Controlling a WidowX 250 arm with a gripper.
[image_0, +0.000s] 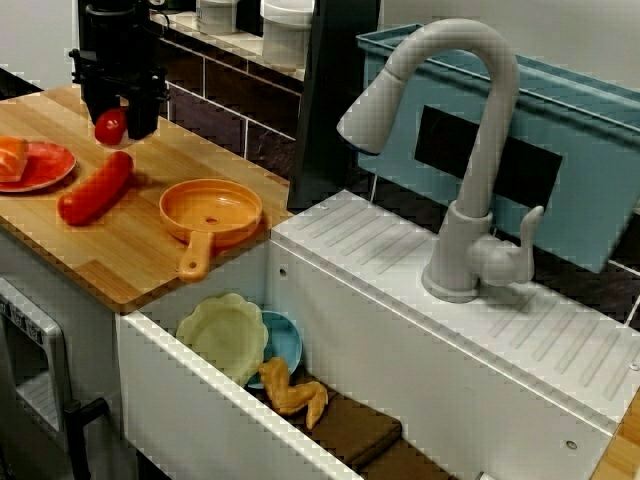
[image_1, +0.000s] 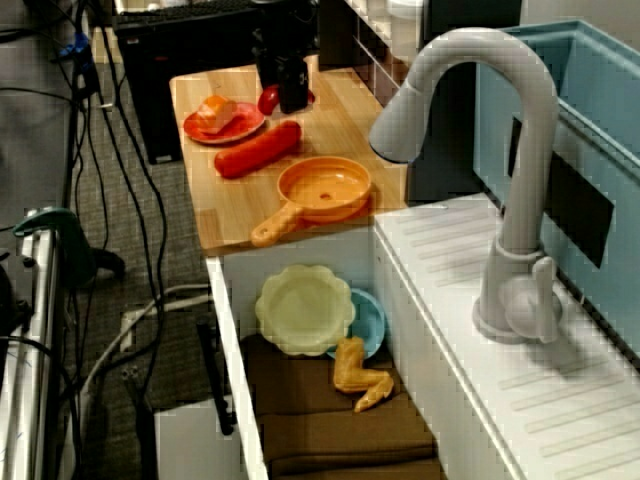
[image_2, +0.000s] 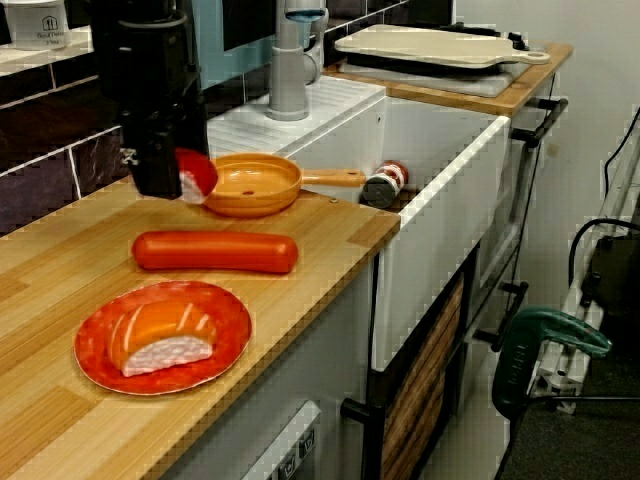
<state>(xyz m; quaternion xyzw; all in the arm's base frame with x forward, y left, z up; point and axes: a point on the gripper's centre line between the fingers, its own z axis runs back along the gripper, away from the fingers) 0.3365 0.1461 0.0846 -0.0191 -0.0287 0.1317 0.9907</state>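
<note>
The gripper (image_0: 118, 124) is clenching a small red-and-white piece of toy sushi and is hanging it just over the far part of the wooden counter (image_0: 130, 250), beyond the red sausage (image_0: 95, 188) and, in the view from the sink side, left of the orange pan (image_0: 211, 208). The hold is looking steady. The sushi piece is sitting with its middle between the black fingers and showing on both sides of them, so I judge it is unlikely to be squeezing free and rolling toward the sausage, the pan or the sink (image_0: 200, 400). The sushi piece is showing a smooth, glossy, bright red top, and it is looking far smaller than the pan.
</note>
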